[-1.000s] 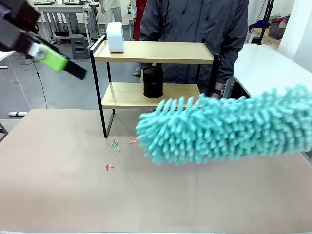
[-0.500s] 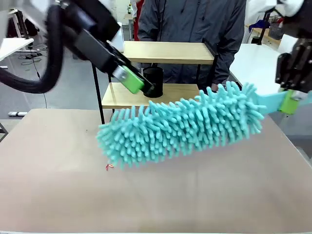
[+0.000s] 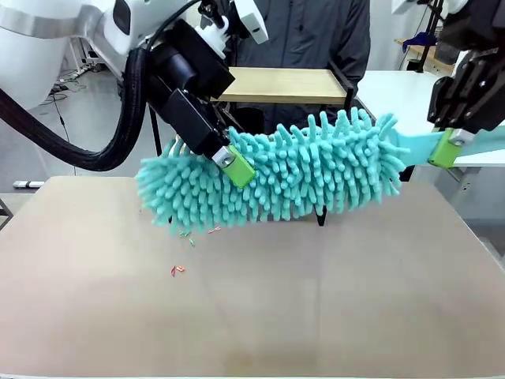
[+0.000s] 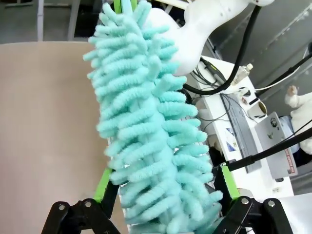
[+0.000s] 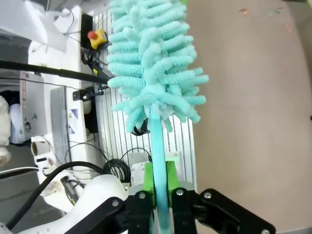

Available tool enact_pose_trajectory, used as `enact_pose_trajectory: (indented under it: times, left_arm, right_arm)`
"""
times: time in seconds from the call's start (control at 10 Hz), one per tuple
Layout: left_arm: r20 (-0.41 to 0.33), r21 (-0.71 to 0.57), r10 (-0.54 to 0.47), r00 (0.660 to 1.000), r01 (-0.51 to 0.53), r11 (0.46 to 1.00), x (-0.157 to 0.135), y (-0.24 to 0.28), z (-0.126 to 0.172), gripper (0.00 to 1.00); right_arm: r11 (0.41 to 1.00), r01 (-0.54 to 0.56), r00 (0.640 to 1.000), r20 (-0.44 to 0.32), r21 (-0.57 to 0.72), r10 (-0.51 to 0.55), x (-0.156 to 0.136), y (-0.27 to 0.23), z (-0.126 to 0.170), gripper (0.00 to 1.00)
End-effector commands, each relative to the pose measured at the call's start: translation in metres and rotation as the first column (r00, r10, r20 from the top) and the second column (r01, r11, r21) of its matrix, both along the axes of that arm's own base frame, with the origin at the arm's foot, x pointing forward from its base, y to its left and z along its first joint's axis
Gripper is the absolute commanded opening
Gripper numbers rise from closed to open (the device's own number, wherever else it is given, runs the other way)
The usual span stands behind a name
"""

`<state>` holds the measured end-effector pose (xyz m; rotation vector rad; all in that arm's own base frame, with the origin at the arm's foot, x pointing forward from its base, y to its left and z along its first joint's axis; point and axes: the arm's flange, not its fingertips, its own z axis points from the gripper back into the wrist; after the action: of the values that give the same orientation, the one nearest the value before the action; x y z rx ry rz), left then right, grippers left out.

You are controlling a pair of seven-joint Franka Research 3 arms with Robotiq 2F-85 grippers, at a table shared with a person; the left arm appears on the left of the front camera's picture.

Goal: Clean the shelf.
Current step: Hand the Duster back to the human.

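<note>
Two of my grippers are on one tool. My right gripper (image 3: 443,150), at the upper right of the front view, has its fingers clamped on the flat teal handle (image 5: 157,161) of the duster (image 3: 272,178); the right wrist view shows the green pads pressed tight on both sides of that handle. My left gripper (image 4: 165,195) has its fingers wide apart, one on each side of the fluffy head near its free end, with nothing pinched between them. In the front view that same gripper sits in front of the head, left of centre.

Behind the duster stands the shelf (image 3: 284,83), at the upper middle of the frame; its top board shows above the fluff, and one black leg (image 3: 322,215) comes down to the table (image 3: 252,316) under the head. The lower board is hidden, so I cannot tell what stands on it. Some small coloured scraps (image 3: 185,234) lie on the table at the left centre. A person (image 3: 316,31) stands behind the shelf.

My reading is that the duster is being lined up for the sweep. To do it well, I would keep the handle grip firm, keep the head level with a board, and get the left fingers clear of the fluff so they do not snag it.
</note>
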<state>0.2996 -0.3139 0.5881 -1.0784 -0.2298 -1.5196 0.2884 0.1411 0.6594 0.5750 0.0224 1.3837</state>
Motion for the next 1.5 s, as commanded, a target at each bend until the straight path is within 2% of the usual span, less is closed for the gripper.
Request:
enact_pose_trajectory:
  times: [0.0, 0.2, 0.3, 0.4, 0.5, 0.7, 0.8, 0.9, 1.0, 1.2, 1.3, 1.4]
  left_arm:
    - [0.022, -0.012, -0.042, 0.999, 0.042, 0.999, -0.005, 0.003, -0.005, 1.00]
    - [0.012, 0.014, -0.020, 1.000, 0.020, 1.000, -0.005, 0.002, -0.008, 1.00]
    - [0.027, 0.013, -0.035, 0.999, 0.035, 0.999, -0.005, 0.002, -0.009, 0.41]
    - [0.031, 0.017, -0.030, 0.999, 0.030, 0.999, -0.005, 0.002, -0.008, 0.40]
    - [0.032, 0.025, -0.026, 0.999, 0.025, 0.999, -0.004, 0.002, -0.008, 0.00]
    - [0.031, 0.028, -0.021, 0.999, 0.021, 0.999, -0.004, 0.001, -0.010, 0.00]
    - [0.036, 0.035, -0.012, 0.999, 0.011, 0.999, -0.004, 0.000, -0.011, 0.13]
    - [0.033, 0.037, -0.011, 0.999, 0.010, 0.999, -0.004, 0.000, -0.012, 0.04]
    - [0.033, 0.036, -0.011, 0.999, 0.010, 0.999, -0.004, -0.001, -0.012, 0.00]
    - [0.029, 0.038, -0.009, 1.000, 0.007, 0.999, -0.002, -0.001, -0.011, 0.00]
    - [0.029, 0.043, -0.007, 1.000, 0.006, 0.999, -0.001, 0.000, -0.012, 0.00]
    - [0.026, 0.057, 0.005, 1.000, -0.006, 0.998, 0.001, 0.003, -0.015, 0.00]
  right_arm:
    - [0.998, 0.061, 0.998, 0.002, 0.030, -0.061, 0.003, -0.002, -0.002, 0.12]
    - [0.998, 0.063, 0.998, -0.004, 0.023, -0.063, 0.005, 0.001, -0.006, 0.12]
    - [0.998, 0.064, 0.998, -0.003, 0.025, -0.064, 0.004, 0.001, -0.006, 0.12]
    - [0.997, 0.067, 0.998, -0.002, 0.030, -0.067, 0.004, 0.000, -0.006, 0.12]
    - [0.997, 0.070, 0.998, 0.000, 0.034, -0.070, 0.003, -0.002, -0.005, 0.12]
    - [0.997, 0.066, 0.998, 0.002, 0.035, -0.066, 0.001, -0.005, -0.004, 0.12]
    - [0.998, 0.060, 0.998, -0.001, 0.032, -0.060, 0.001, -0.005, -0.005, 0.12]
    - [0.998, 0.055, 0.998, -0.003, 0.031, -0.055, 0.001, -0.005, -0.006, 0.12]
    - [0.998, 0.054, 0.999, -0.008, 0.031, -0.054, 0.001, -0.006, -0.006, 0.12]
    - [0.998, 0.053, 0.999, -0.011, 0.042, -0.053, 0.001, -0.007, -0.006, 0.12]
    - [0.991, 0.087, 0.996, -0.031, 0.098, -0.084, 0.001, -0.013, -0.004, 0.72]
    - [0.960, 0.186, 0.982, -0.055, 0.212, -0.178, 0.002, -0.026, -0.001, 0.71]
